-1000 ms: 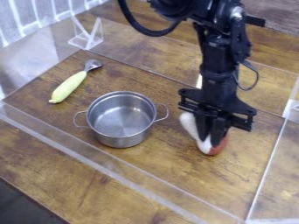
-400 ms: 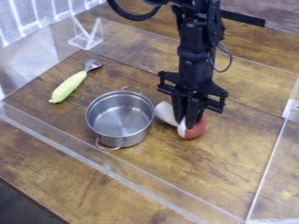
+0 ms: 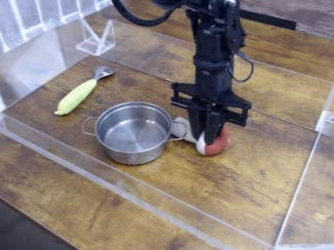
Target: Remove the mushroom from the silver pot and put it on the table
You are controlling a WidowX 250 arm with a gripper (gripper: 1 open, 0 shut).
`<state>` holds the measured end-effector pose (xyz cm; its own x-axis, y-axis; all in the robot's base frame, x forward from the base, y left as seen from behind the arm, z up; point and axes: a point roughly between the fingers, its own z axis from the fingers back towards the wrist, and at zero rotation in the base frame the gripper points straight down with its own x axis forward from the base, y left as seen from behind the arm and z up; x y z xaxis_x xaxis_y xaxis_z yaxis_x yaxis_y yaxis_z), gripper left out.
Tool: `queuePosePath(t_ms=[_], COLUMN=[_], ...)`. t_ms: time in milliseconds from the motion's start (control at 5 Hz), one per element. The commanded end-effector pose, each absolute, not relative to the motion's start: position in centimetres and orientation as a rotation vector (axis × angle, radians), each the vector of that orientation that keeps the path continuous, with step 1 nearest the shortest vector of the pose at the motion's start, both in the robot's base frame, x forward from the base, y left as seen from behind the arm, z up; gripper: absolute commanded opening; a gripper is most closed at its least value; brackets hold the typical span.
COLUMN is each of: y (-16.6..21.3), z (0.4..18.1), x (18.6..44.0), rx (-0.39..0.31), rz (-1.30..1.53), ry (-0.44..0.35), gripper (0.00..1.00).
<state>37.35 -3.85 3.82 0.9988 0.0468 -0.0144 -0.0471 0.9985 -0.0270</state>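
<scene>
Nearest the cam was a clear acrylic wall (image 3: 92,174) running diagonal across the front of the table (image 3: 144,210), dark brown wood planks w/ obvious grain. Just past it sat the silver pot (image 3: 132,133), upright, nothing visible inside, two little side handles.

The mushroom (image 3: 206,140) was on the table right beside the pot's right side, touching or nearly so, can't tell which. It lay tilted, long axis roughly left-right: white stem end toward the pot, reddish-brown cap pointing away to the right and resting on the wood.

The gripper (image 3: 206,129) came straight down on it from above, black fingers (image 3: 196,127) pressed in tight on the mushroom, pinching it around the middle. Jaws looked about as closed as they go.

Further back left, a spoon-like utensil w/ a yellow-green handle lay diagonal, well apart from the pot, w/ its small metal head at the far tip. Behind that, more acrylic panels and a small clear stand (image 3: 94,39) by the far edge.
</scene>
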Motion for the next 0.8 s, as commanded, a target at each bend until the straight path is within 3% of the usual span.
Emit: queuePosePath(t_ms=[0,600], y=[-2.2,-6.8], z=[5.1,6.8], x=[37.3,36.1], rx=[-0.015,-0.02], rz=[0.089,-0.003], ry=[-0.016,-0.058], gripper=[0.0,0.0])
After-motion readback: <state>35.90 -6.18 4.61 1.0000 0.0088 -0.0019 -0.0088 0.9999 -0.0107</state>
